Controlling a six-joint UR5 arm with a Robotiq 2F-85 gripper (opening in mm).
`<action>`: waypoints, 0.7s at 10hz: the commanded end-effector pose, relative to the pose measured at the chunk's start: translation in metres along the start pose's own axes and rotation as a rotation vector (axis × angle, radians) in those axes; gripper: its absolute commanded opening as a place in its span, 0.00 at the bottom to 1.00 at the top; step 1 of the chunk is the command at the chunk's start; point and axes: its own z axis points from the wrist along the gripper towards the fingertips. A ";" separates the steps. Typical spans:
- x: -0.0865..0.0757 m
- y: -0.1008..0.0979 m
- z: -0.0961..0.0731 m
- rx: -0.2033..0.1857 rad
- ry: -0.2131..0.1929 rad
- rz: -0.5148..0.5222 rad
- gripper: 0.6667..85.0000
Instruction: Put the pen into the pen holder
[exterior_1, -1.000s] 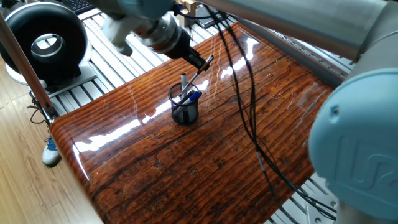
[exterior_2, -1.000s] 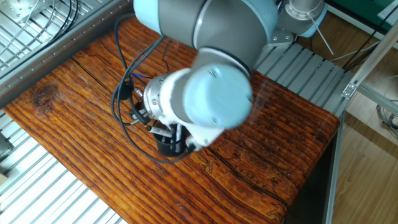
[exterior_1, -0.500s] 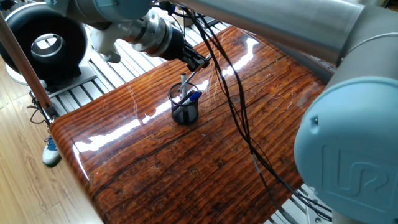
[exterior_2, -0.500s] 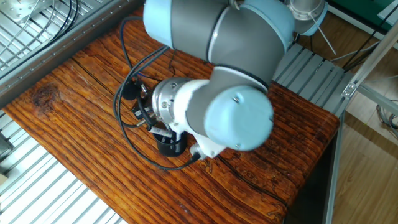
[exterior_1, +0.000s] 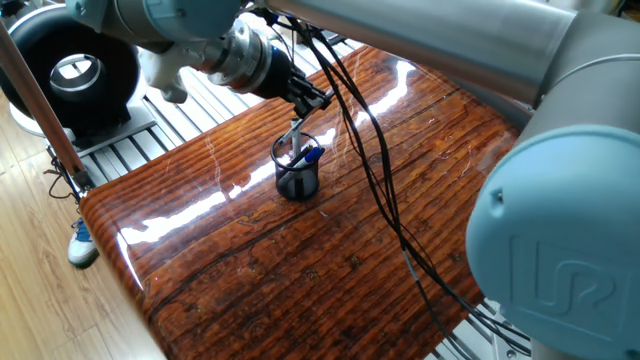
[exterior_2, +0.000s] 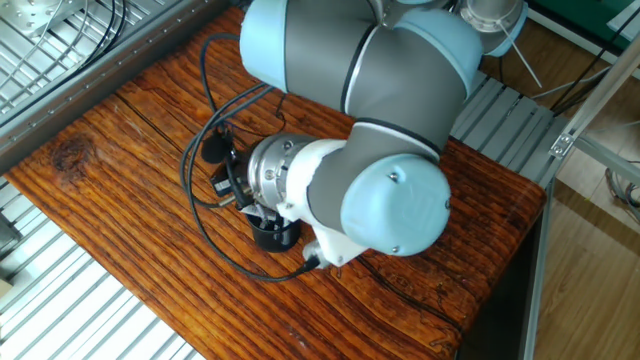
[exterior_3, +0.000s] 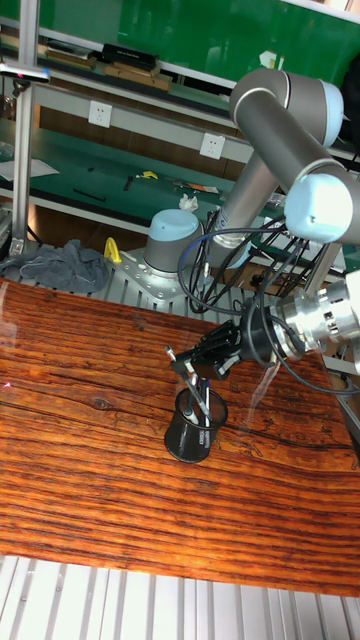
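The pen holder (exterior_1: 297, 175) is a small black mesh cup standing mid-table, also seen in the other fixed view (exterior_2: 272, 233) and the tall view (exterior_3: 194, 425). A thicker grey pen (exterior_1: 296, 132) and a blue-capped pen (exterior_1: 313, 155) stand in it. My gripper (exterior_1: 312, 100) hangs just above and behind the cup's rim; in the tall view the gripper (exterior_3: 192, 365) is shut on the slim dark pen (exterior_3: 180, 372). That pen tilts, with its light tip up and left and its lower end at the cup's mouth. In the other fixed view the arm hides the fingers.
Black cables (exterior_1: 390, 190) hang from the arm across the wooden table (exterior_1: 300, 270) and loop beside the cup (exterior_2: 200, 180). A round black device (exterior_1: 70, 65) stands off the table's left corner. The robot base (exterior_3: 170, 245) sits behind the far edge.
The gripper has barely moved with the pen, still over the cup's rim, and the pen now points down toward the cup's mouth.
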 end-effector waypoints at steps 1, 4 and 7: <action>-0.015 0.000 0.007 -0.028 -0.040 -0.025 0.01; -0.021 0.006 0.015 -0.057 -0.063 -0.054 0.01; -0.022 0.007 0.017 -0.056 -0.056 -0.034 0.21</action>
